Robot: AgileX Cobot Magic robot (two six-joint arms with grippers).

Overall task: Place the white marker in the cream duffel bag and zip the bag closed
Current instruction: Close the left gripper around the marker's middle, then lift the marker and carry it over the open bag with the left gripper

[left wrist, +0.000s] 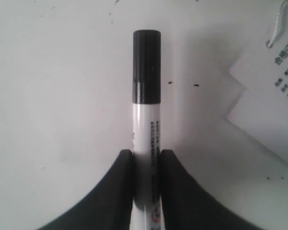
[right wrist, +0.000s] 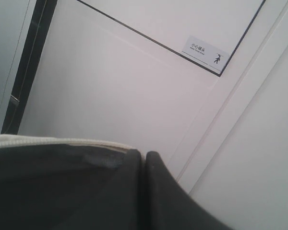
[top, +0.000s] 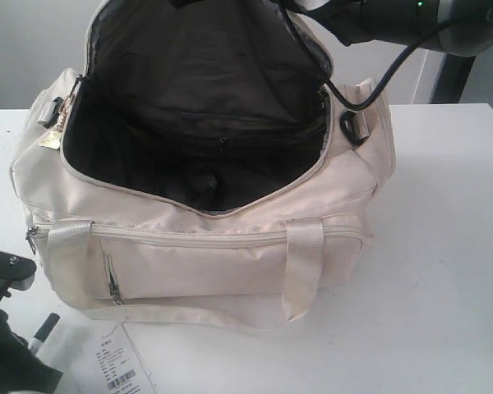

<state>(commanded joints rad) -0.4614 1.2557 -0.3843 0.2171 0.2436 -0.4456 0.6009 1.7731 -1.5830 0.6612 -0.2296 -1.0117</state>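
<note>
marker point(left wrist: 146, 120): clamped in left gripper point(left wrist: 147, 154), near bag point(top: 230, 263) front corner; right gripper point(right wrist: 143, 160) pinched shut on bag's raised edge; risk: edge slips free, mouth sags, marker catches rim.

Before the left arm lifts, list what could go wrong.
1. The left end effector pinches the marker on its barrel, with the capped end sticking out. The marker may pivot or slip in transit.
2. The right end effector seems to hold the flap of the bag up. If the fabric slips, the flap could drop over the opening.
3. The label lies close by and might get dragged.
</note>
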